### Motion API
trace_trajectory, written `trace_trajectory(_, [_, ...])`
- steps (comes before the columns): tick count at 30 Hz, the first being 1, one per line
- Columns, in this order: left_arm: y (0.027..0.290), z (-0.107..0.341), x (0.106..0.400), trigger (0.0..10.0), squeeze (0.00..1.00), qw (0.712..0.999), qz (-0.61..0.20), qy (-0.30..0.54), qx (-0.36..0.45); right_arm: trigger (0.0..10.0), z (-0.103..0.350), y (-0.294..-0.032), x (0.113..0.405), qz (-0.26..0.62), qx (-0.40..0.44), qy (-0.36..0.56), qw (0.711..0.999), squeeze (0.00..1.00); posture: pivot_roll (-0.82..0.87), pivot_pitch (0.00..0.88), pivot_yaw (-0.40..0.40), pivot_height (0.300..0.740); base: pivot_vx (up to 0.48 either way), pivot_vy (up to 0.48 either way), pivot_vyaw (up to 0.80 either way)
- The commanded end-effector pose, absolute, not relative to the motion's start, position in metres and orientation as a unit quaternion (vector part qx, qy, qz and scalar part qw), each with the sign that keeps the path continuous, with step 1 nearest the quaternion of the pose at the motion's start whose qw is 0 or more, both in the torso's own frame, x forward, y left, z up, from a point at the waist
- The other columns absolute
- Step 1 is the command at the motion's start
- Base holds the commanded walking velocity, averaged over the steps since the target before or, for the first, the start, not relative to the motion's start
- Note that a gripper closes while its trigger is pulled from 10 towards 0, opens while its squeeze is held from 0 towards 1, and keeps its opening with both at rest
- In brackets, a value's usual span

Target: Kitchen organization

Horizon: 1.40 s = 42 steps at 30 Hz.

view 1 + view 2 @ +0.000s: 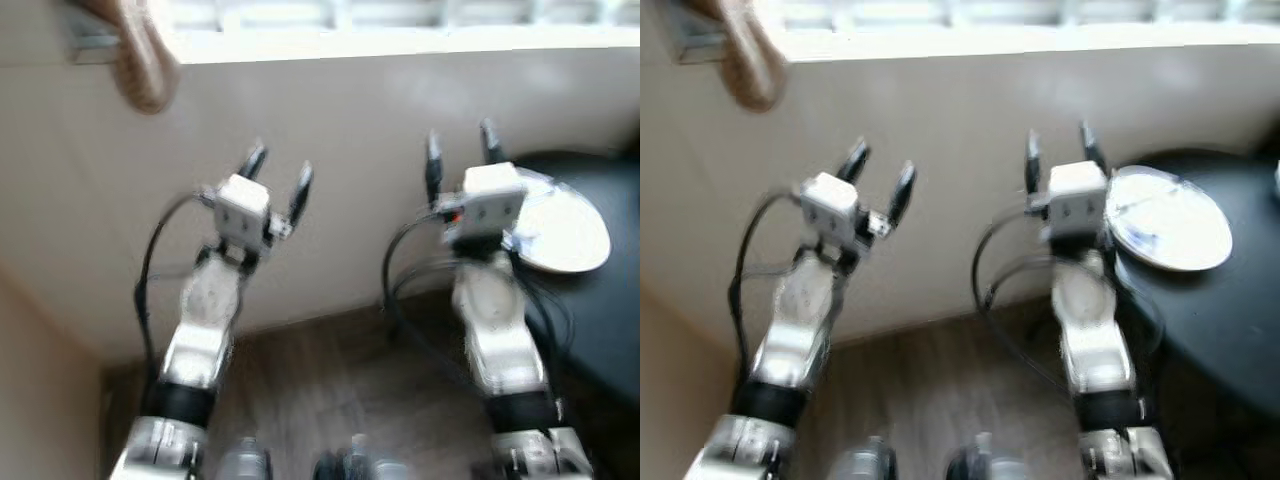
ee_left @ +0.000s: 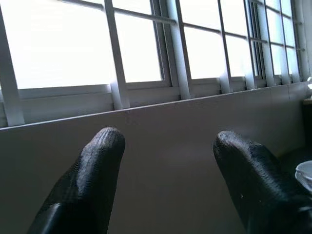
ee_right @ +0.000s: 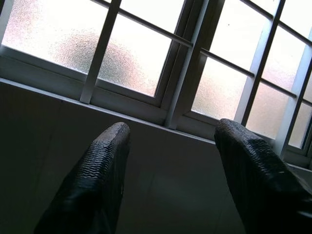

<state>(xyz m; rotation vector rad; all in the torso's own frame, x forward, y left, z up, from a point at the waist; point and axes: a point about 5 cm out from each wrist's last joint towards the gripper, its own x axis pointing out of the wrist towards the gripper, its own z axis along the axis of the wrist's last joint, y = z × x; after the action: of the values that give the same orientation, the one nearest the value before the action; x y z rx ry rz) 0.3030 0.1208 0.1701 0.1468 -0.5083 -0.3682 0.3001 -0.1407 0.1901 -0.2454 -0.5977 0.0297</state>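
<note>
Both silver arms raised in front of the pale wall below a white-framed window [image 3: 175, 97]; head views blurred. Left hand [image 1: 276, 180] held up in the air before the wall, its two black fingers [image 2: 92, 180] spread apart with nothing between them. Right hand [image 1: 460, 155] likewise raised, just beside the near-left edge of a round black table [image 1: 600, 310]; its black fingers [image 3: 97, 180] also spread, empty. A round white plate with a faint blue mark [image 1: 1170, 232] lies flat on the table near its left edge, close to the right wrist but not touched by it. A brown rounded object [image 1: 140, 60], too blurred to identify, hangs at the wall's upper left by the window ledge. Wood-look brown floor [image 1: 330, 380] below the arms.
</note>
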Motion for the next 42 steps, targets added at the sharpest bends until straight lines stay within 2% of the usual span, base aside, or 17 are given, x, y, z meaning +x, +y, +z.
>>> trace_trajectory(1, [0.117, 0.166, 0.302, 10.0, 0.0, 0.949, -0.187, -0.241, 0.074, 10.0, 0.187, -0.141, 0.301, 0.014, -0.133, -0.284, 0.949, 0.0, 0.16, 0.0, -0.051, 0.74, 0.0, 0.0, 0.0])
trace_trajectory(16, [0.118, 0.165, 0.303, 10.0, 0.0, 0.952, -0.183, -0.233, 0.073, 10.0, 0.18, -0.14, 0.303, 0.014, -0.163, -0.263, 0.951, 0.0, 0.16, 0.0, -0.051, 0.74, 0.0, -0.422, 0.0])
trace_trajectory(24, [0.118, 0.163, 0.305, 10.0, 0.0, 0.956, -0.178, -0.223, 0.068, 10.0, 0.173, -0.134, 0.306, 0.036, -0.197, -0.239, 0.95, 0.0, 0.16, 0.0, -0.053, 0.74, 0.0, 0.0, 0.0])
trace_trajectory(30, [0.119, 0.163, 0.306, 10.0, 0.0, 0.957, -0.175, -0.221, 0.07, 10.0, 0.171, -0.133, 0.307, 0.037, -0.199, -0.233, 0.951, 0.0, 0.16, 0.0, -0.055, 0.74, 0.0, 0.0, 0.72])
trace_trajectory(34, [0.123, 0.161, 0.308, 10.0, 0.0, 0.961, -0.163, -0.213, 0.073, 10.0, 0.168, -0.137, 0.31, 0.03, -0.203, -0.217, 0.954, 0.0, 0.15, 0.0, -0.054, 0.74, 0.0, 0.0, 0.0])
trace_trajectory(42, [0.123, 0.161, 0.307, 10.0, 0.0, 0.96, -0.164, -0.213, 0.072, 10.0, 0.165, -0.134, 0.308, 0.039, -0.214, -0.213, 0.952, 0.0, 0.15, 0.0, -0.052, 0.74, 0.396, 0.0, 0.0])
